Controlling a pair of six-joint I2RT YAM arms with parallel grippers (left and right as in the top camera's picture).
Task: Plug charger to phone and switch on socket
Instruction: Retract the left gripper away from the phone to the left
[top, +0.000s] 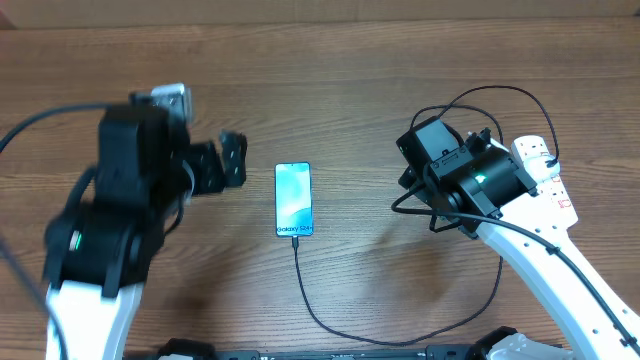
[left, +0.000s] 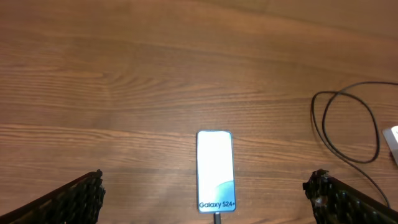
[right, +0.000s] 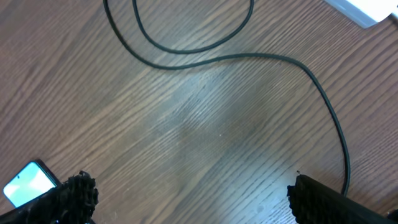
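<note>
The left gripper (top: 233, 161) is standing spread wide and empty, with the phone (top: 293, 200) lying near it at its 4 o'clock in the overhead view. The right gripper (right: 186, 190) is also gaping, gripping nothing. The phone is lying at its 9 o'clock and the socket (top: 541, 160) at its 3 o'clock, partly under that arm. The charger (top: 300, 285) is meeting the phone's 6 o'clock end.

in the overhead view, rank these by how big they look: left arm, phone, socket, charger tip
1. left arm: largest, though nearer the camera.
2. phone and socket: look alike; the right arm hides part of the socket.
3. charger tip: smallest.
</note>
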